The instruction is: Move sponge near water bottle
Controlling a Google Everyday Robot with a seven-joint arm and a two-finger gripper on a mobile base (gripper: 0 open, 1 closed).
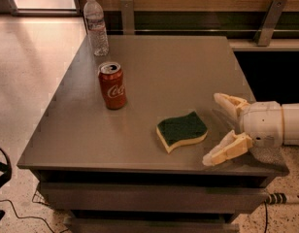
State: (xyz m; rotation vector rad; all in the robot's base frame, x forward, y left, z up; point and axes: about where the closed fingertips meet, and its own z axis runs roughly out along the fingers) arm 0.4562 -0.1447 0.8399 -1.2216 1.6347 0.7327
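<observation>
- The gripper [212,129], fingers spread wide and empty, sits just right of the sponge [182,130], seemingly not touching it.
- The sponge lies flat on the table [164,62], near its front edge.
- The water bottle [96,25] stands upright at the far-left corner.

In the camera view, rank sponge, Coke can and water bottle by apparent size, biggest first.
1. sponge.
2-3. Coke can and water bottle look alike; the bottle stands farther back, so unranked.
The claw is open, at picture right of the sponge, not touching.

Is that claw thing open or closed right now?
Open: the claw, right of the sponge, has its two fingers spread wide, nothing between them.
</observation>
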